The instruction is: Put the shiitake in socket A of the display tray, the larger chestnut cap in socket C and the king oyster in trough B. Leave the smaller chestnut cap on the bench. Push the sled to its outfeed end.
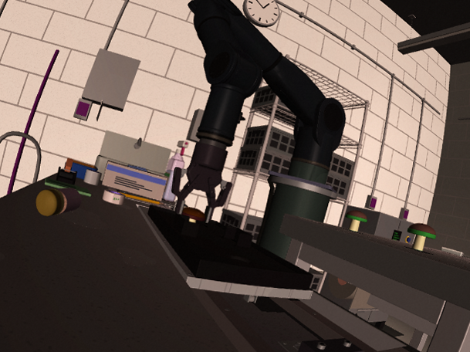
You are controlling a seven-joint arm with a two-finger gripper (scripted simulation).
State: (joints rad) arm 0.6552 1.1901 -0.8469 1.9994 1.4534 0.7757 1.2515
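Note:
At the far end of the black display tray [229,250] a brown-capped mushroom [193,214] stands in a socket. It is under my open gripper [195,212], which reaches straight down on it from above. On the raised bench to the right stand two chestnut caps with green rims: a smaller one [355,220] and a larger one [421,235]. On the dark table to the left lies the king oyster [58,201], on its side with its yellow end toward the camera.
The tray sits on a pale sled [247,288] running on rails between the table and the bench. Tape rolls [113,196], a box [134,180] and a spray bottle [174,174] stand at the table's far edge. The arm's base [296,216] rises behind the tray.

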